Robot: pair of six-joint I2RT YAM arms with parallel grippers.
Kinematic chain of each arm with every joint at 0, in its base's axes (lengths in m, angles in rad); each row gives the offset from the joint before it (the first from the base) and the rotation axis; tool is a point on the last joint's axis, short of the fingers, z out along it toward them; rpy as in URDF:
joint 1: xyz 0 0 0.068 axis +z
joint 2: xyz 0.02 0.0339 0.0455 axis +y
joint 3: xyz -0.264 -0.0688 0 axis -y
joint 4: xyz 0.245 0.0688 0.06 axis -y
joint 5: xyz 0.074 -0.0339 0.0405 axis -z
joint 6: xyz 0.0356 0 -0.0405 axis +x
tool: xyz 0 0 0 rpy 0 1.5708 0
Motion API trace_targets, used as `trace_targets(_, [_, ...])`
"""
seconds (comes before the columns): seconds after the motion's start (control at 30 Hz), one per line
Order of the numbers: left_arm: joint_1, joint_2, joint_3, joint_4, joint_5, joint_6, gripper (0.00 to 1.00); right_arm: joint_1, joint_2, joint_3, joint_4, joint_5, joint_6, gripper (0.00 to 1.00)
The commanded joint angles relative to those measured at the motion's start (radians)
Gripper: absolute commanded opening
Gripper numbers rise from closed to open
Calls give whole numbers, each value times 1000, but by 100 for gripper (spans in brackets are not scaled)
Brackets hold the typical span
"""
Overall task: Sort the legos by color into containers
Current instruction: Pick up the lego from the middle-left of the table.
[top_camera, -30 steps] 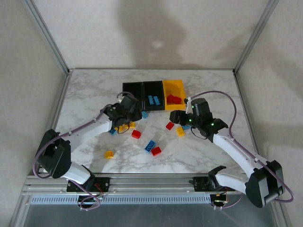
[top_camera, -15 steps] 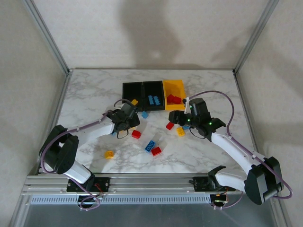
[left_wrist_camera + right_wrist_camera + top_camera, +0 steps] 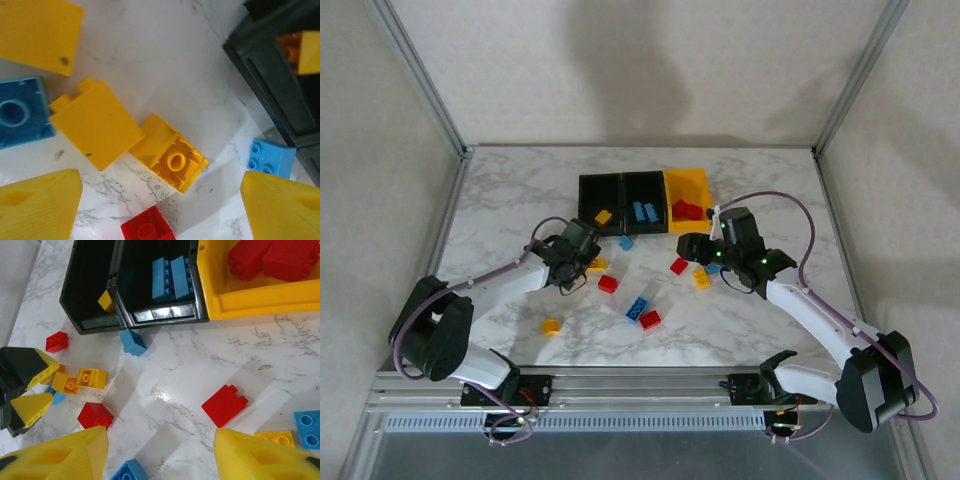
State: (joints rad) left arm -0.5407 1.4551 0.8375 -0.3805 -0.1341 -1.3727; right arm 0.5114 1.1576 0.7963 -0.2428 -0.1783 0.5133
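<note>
Three joined bins stand at the back: a black one (image 3: 598, 187) holding a yellow lego (image 3: 604, 216), a black one (image 3: 643, 186) with blue legos (image 3: 642, 211), and a yellow-orange one (image 3: 688, 182) with red legos (image 3: 687, 210). My left gripper (image 3: 580, 252) hangs open over loose yellow legos (image 3: 172, 160), a red lego (image 3: 147, 230) and a blue one (image 3: 20, 112). My right gripper (image 3: 692, 248) is open above bare marble, a red lego (image 3: 225, 405) just ahead of its right finger.
Loose legos lie across the middle of the table: a red one (image 3: 608, 284), a blue one (image 3: 637, 309), a red one (image 3: 650, 320), a yellow one (image 3: 701, 278), a blue one (image 3: 625, 242) by the bins, and a lone yellow one (image 3: 551, 326) toward the front left.
My left gripper has pulled back from the left black bin toward the near left, leaving a yellow lego in that bin. The right arm has barely moved.
</note>
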Motion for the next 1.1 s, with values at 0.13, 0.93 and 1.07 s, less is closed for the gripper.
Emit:
trace_targets(0.13, [52,-56,-34,-19,-44,-215,89,9,-29,-3,7,38,2,58])
trace_targets(0.93, [117,149,39,-3,65,-259,69,8,-35,-11,-18,103,-2,57])
trace_targets(1.07, [122,174,43,4,85,-248,59,6,-35,-12,-19,115,1,57])
